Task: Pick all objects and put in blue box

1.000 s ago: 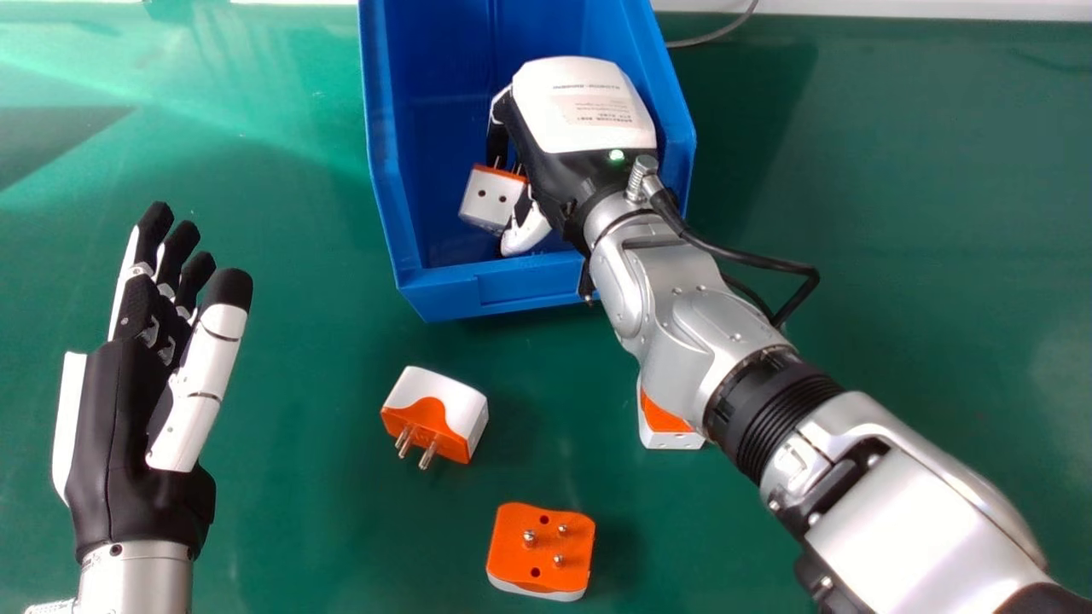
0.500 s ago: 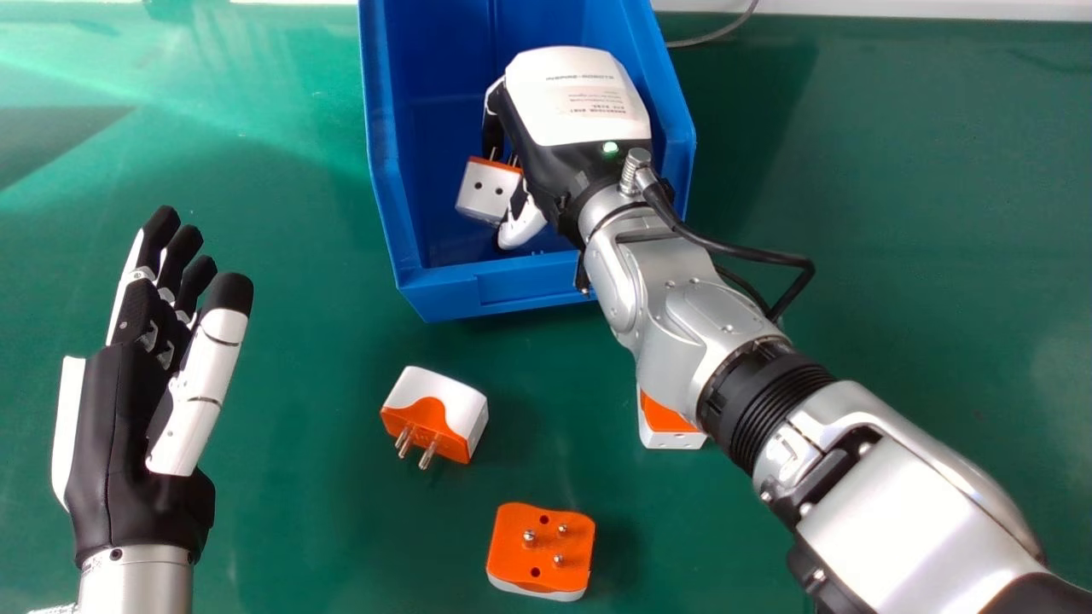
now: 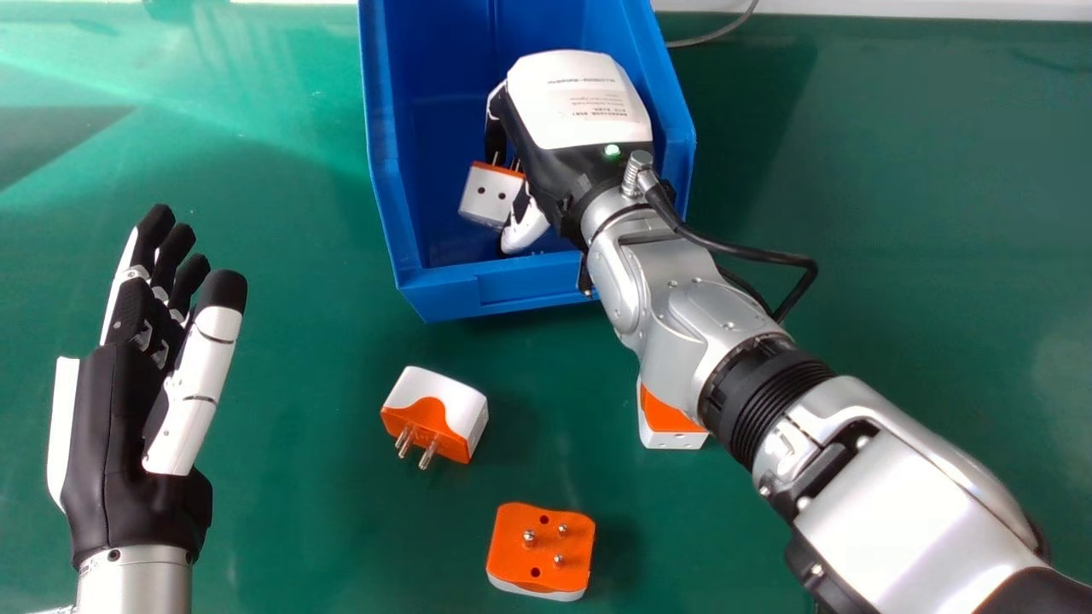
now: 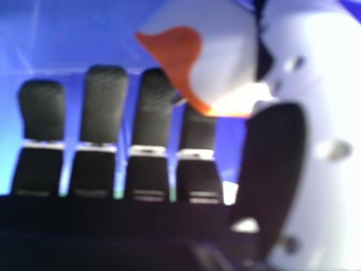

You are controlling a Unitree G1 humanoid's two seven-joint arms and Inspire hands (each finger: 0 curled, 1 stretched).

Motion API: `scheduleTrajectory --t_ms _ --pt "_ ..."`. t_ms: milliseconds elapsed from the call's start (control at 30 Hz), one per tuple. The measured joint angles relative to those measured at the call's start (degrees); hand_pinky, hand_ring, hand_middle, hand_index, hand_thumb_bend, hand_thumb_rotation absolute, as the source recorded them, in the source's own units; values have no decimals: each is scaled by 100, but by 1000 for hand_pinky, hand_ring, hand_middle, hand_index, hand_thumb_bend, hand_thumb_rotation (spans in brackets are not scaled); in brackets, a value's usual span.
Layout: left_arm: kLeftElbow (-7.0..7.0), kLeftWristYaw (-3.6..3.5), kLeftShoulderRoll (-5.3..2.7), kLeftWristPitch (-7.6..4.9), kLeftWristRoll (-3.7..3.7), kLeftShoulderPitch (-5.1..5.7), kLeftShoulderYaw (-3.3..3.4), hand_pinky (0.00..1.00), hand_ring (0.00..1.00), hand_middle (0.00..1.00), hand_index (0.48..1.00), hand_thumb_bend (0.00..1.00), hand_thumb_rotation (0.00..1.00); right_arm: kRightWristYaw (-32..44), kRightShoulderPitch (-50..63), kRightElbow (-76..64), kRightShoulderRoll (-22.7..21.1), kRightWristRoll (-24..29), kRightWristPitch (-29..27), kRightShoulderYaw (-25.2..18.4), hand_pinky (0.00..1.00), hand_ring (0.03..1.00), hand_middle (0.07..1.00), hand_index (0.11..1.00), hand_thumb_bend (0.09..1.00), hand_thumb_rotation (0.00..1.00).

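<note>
Inside the blue box (image 3: 529, 286), my right hand (image 3: 580, 102) is over the near part, palm hidden from the head view. Between its thumb and fingers is a white and orange adapter (image 3: 490, 198), pins facing the box's far end. In the right hand view the adapter (image 4: 225, 53) touches the thumb of my right hand (image 4: 271, 164). Three adapters lie on the green table: one on its side with pins toward me (image 3: 444, 414), one pins up (image 3: 542, 550), one partly under the right forearm (image 3: 670, 426). My left hand (image 3: 115, 426) is open above the table, at the left.
The box's front wall and right wall (image 3: 674, 128) stand close to the right hand and wrist. The silver right forearm (image 3: 904, 495) crosses over the table's right side. A grey cable (image 3: 717, 32) lies behind the box at the far edge.
My right hand and the adapter have shifted together slightly, toward the box's far end and then a little back. The left hand has drifted slightly left. The adapters on the table have stayed put.
</note>
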Motion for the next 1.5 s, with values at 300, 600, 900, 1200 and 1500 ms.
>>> scheduleTrajectory --t_ms 300,600,900,1200,1500 --pt "-30 51 -15 0 66 2 -13 916 937 946 928 658 597 151 -8 -12 118 376 215 -228 383 442 546 492 514 28" --pt "-40 54 -25 -1 71 0 -27 917 940 949 933 657 598 193 -8 -201 101 365 253 -105 659 792 857 831 675 391" --pt "-40 46 -27 -2 63 1 -27 922 940 948 929 644 599 194 -8 -236 79 364 253 -33 692 822 881 855 680 447" --pt "-47 101 -40 0 61 2 -39 923 937 946 929 642 598 195 -8 -236 72 362 254 61 693 818 877 855 668 448" --pt "-57 108 -38 0 67 6 -56 921 935 945 933 634 598 136 -1 -465 -23 360 255 69 662 798 858 838 690 376"
